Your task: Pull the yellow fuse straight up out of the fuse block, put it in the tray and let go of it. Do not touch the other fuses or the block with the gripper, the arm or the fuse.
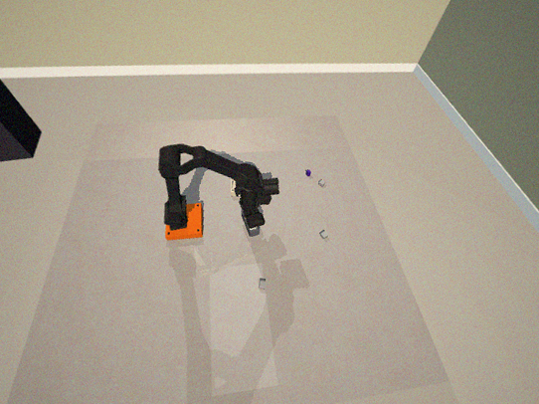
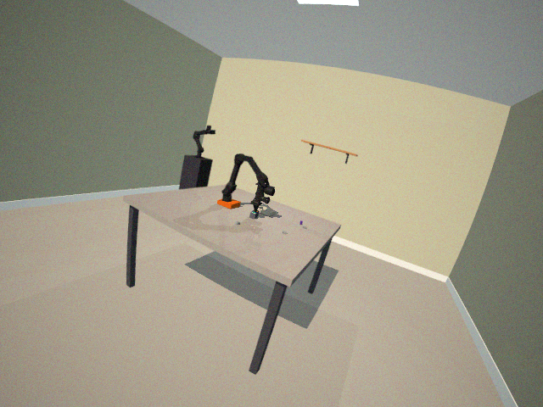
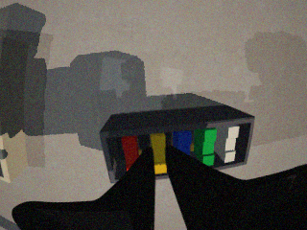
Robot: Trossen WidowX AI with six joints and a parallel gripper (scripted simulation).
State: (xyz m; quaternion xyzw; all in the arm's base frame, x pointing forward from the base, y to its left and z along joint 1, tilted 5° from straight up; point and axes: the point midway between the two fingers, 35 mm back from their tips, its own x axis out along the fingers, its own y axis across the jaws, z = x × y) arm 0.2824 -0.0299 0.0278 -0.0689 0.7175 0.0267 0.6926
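Note:
The dark fuse block [image 1: 253,232] [image 2: 254,215] [image 3: 182,118] stands on the table below my gripper. In the wrist view it holds, from left to right, a red fuse [image 3: 129,147], the yellow fuse [image 3: 158,142], a blue fuse [image 3: 181,141], a green fuse [image 3: 208,140] and a white fuse [image 3: 232,139]. My gripper [image 3: 157,151] is shut on the yellow fuse, which stands in the row. Its lower end shows between the fingertips. A cream-coloured thing [image 1: 233,188] [image 3: 18,160], apparently the tray, is partly hidden by the arm in the top view and cut off in the wrist view.
Small grey pieces [image 1: 323,234] [image 2: 284,232] lie apart on the table, one [image 1: 262,282] [image 2: 237,223] off to one side. A small purple object [image 1: 308,172] [image 2: 301,222] stands beside another grey piece [image 1: 321,182]. The orange base [image 1: 194,223] [image 2: 228,203] carries my arm.

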